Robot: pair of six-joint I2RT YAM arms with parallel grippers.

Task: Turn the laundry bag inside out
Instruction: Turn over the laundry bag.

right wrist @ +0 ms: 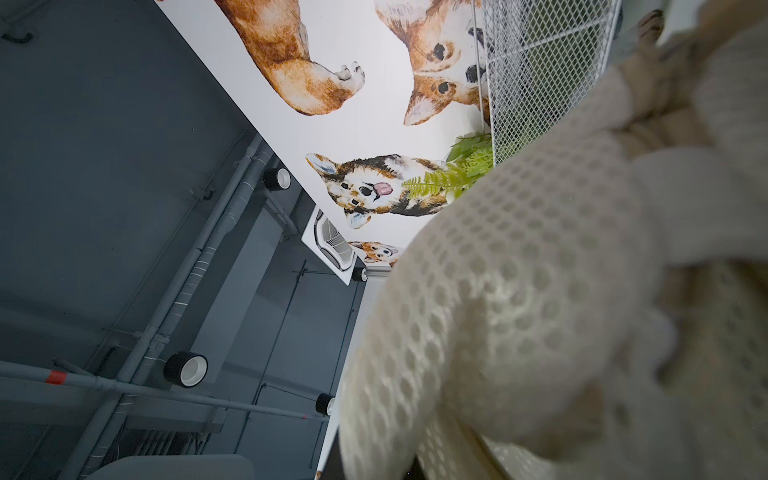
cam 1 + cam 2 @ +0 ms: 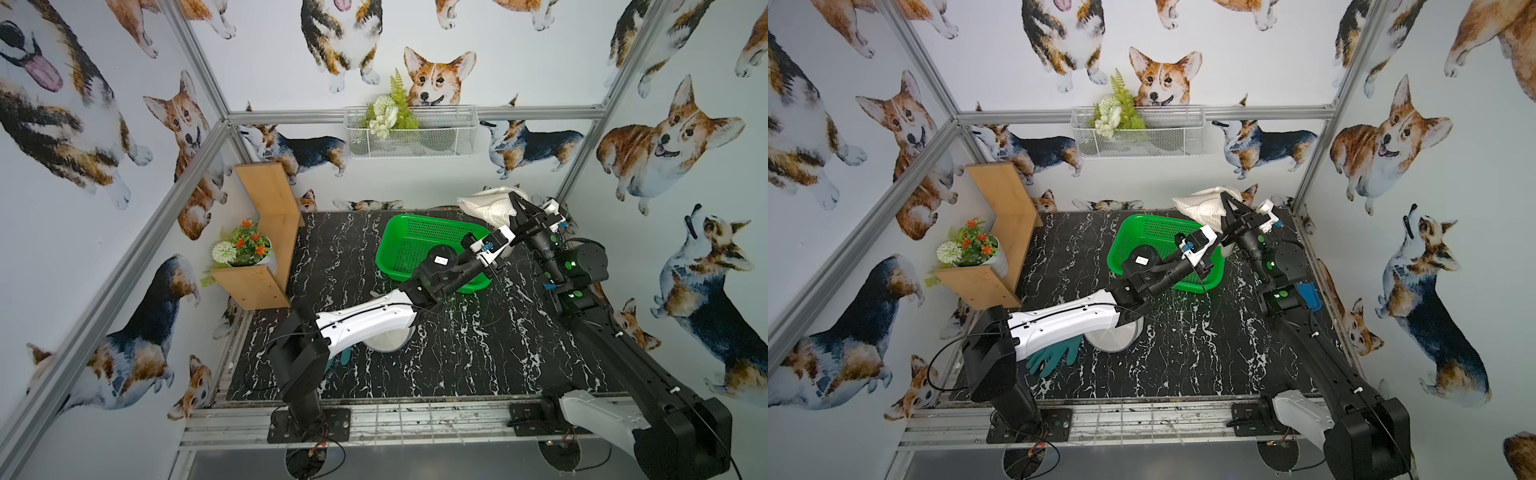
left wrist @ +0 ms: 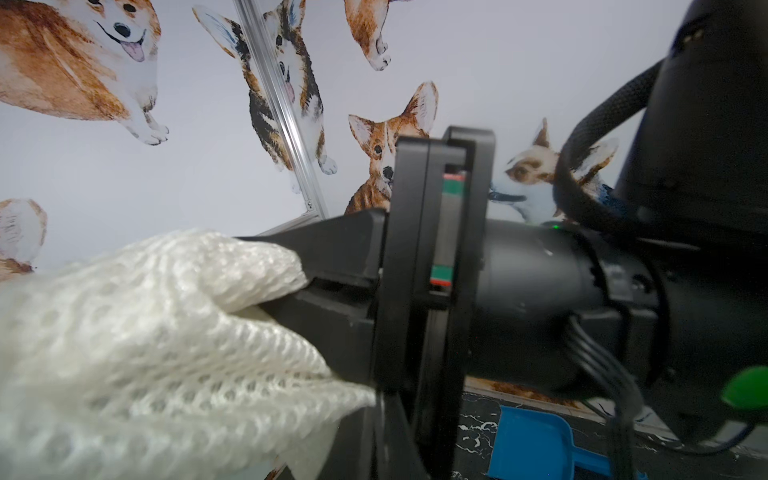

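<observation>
Nearest you: bag, one, white mesh, filling much of both wrist views. In both top views it hung bunched over the far right corner of the table, beyond the basket.

Arms, two:
- Your right gripper was clamped on a fold of the bag. The left wrist view showed this plainly. The right wrist view gave you mesh, ceiling, wall and the rack, no jaws.
- Your left gripper lay across the basket, just under the bag, jaws together. You could not tell whether mesh was between them.

Other stock:
- basket, one, green.
- bowl, one, white, half under the left arm.
- scoop, one, blue. It was also seen in the left wrist view.
- glove, teal, one or two, you could not tell. A top view showed only a sliver of it.
- flowers, two bunches, one on the shelf and one in the rack.
</observation>
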